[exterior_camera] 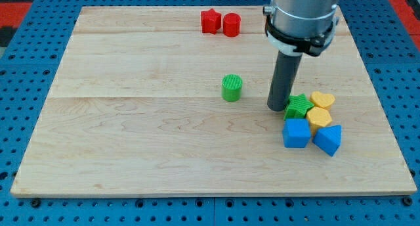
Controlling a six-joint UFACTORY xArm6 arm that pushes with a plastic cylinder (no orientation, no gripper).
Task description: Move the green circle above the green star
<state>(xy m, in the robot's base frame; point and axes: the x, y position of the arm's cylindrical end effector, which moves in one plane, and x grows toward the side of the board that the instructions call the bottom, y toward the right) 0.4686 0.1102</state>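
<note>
The green circle stands alone near the middle of the wooden board. The green star lies to its right, in a cluster of blocks. My tip rests on the board just left of the green star, touching or nearly touching it, and to the right of the green circle, a clear gap apart from it. The rod hides part of the star's left edge.
A yellow heart and a yellow hexagon sit right of the star. A blue cube and a blue triangle lie below it. A red star and red circle stand at the view's top.
</note>
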